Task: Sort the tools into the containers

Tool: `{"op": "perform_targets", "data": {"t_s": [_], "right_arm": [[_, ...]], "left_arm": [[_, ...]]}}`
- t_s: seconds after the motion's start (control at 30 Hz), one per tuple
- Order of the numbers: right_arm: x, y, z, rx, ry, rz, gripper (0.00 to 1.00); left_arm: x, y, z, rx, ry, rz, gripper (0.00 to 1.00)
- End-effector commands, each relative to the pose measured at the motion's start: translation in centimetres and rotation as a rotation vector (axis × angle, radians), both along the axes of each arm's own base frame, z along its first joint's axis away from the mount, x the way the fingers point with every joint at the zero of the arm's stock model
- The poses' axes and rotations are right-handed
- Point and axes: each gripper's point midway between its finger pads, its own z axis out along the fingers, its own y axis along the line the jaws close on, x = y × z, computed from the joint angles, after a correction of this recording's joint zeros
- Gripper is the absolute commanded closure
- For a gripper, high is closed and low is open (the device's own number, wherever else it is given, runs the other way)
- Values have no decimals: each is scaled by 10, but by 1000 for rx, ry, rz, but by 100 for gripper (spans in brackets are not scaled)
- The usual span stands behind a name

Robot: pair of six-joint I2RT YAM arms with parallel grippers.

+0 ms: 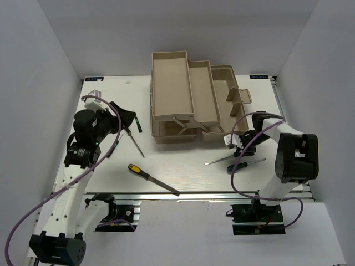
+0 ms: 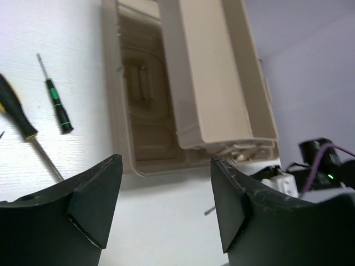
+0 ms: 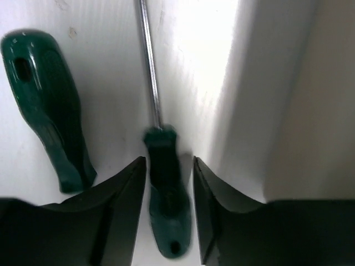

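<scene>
The right claw [image 3: 169, 163] is down at the table, its jaws on either side of a green screwdriver [image 3: 166, 210] that lies flat. The handle nearly fills the gap and is blurred, so I cannot tell whether the fingers press on it. The steel shaft runs straight away from the claw. A second green handle [image 3: 47, 111] lies just to the left, apart from the first. A beige wall of the toolbox [image 3: 310, 111] rises close on the right.

The left claw [image 2: 165, 160] hangs above the table with its jaws wide apart and nothing between them. Ahead of it is the open base of the toolbox. To its left lie a small green-and-black screwdriver [image 2: 57, 105] and, beside that, a longer dark-handled one [image 2: 16, 111], both on the table and not touching.

From above, the toolbox stands at the middle far side with its three trays [image 1: 169, 83] spread open in steps, all bare. The file [image 1: 152, 178] lies aslant near the front edge, well apart from both claws, with its yellow-and-black handle to the left.

The table [image 1: 211, 183] is white with fine lines running across it, and a metal rail runs along its near edge. Plain white walls [image 1: 44, 55] close it in on the left, right and back.
</scene>
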Motion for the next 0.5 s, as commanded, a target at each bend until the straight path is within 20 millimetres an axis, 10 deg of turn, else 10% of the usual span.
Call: {"op": "perform_targets", "data": {"t_s": [0.0,0.47], "right_arm": [[-5,1,-15,-23,26,9,56],[-20,43,-2,112,74,14,100]], "left_arm": [[-17,-9,13,7,-62,-82,26],[-16,-32,27,-33,-106,-206,32]]}}
